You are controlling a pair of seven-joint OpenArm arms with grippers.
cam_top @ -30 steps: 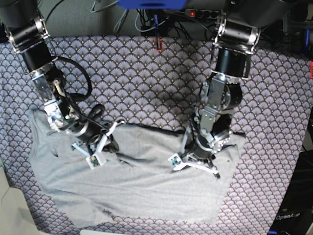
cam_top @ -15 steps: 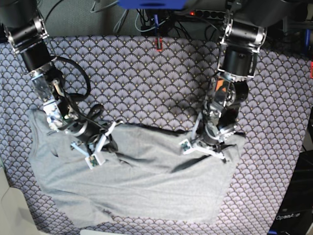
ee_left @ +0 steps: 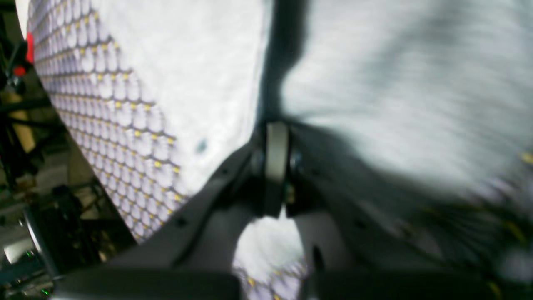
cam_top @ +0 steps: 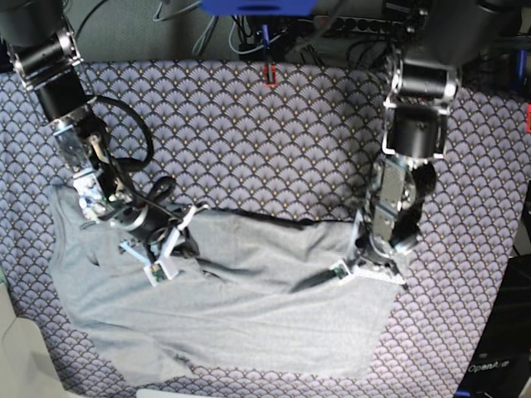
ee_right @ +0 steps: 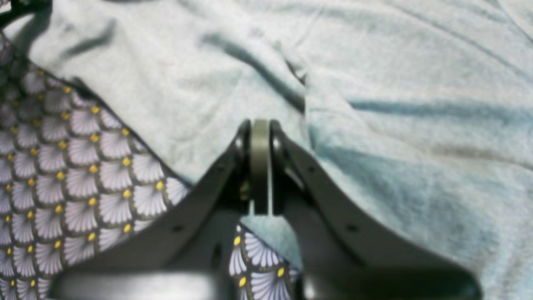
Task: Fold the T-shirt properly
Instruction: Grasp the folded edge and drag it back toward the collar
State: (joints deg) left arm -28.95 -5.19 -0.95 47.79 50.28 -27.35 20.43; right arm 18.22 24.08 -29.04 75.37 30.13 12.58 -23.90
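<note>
In the left wrist view the left tool (ee_left: 276, 166) is seen shut and empty just over blurred T-shirt (ee_left: 399, 91) fabric, in the right wrist view the right tool (ee_right: 260, 166) is shut and empty above the hem over the patterned surface (ee_right: 62, 166), and in the base view the shirt lies as it did before, so a fold is judged not yet underway.

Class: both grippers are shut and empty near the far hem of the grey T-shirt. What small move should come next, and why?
Probably move both grippers to the shirt's edge corners and open them to grasp. The left gripper and right gripper are shut but empty above the T-shirt near its dark-edged hem, and the fabric lies creased between them on the tablecloth.
</note>
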